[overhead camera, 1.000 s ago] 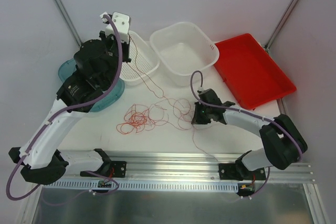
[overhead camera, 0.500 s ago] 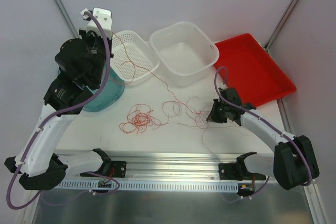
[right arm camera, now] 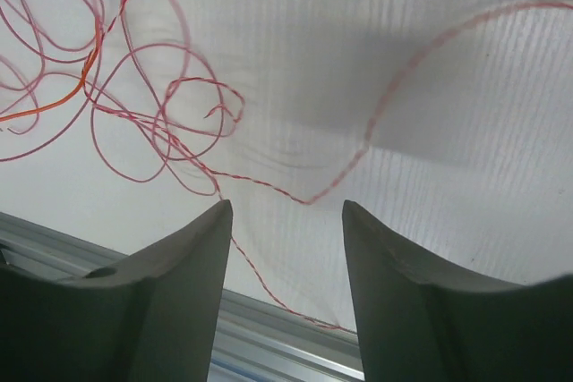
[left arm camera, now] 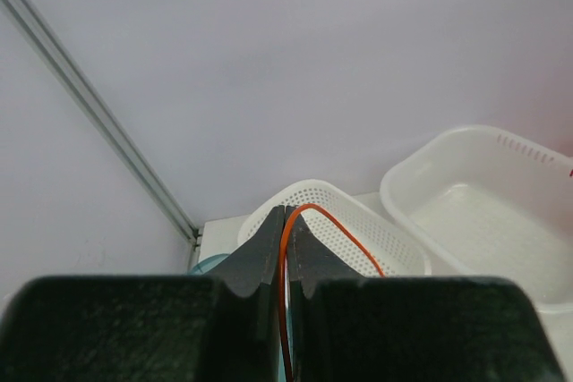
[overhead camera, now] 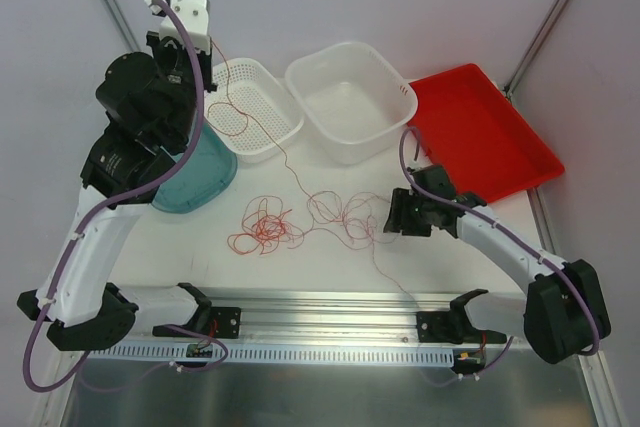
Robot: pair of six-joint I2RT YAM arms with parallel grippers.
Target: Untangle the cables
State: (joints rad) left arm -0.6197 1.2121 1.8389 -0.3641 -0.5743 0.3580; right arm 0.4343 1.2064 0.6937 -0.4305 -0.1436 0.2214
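Progress is slight: your left gripper (left arm camera: 285, 221) pinches one strand (left arm camera: 336, 224) held high, your right gripper (right arm camera: 286, 212) stands spread, holding nothing, and the cables (overhead camera: 265, 229) lie knotted.

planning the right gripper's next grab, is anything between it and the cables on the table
Nothing visible does. The right gripper, jaws open, hangs above the cables lying on the table, with one strand passing right under it.

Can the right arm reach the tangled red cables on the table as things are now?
Probably yes. The right gripper hangs open close beside the cables, and only bare table lies between them; nothing stands in the way.
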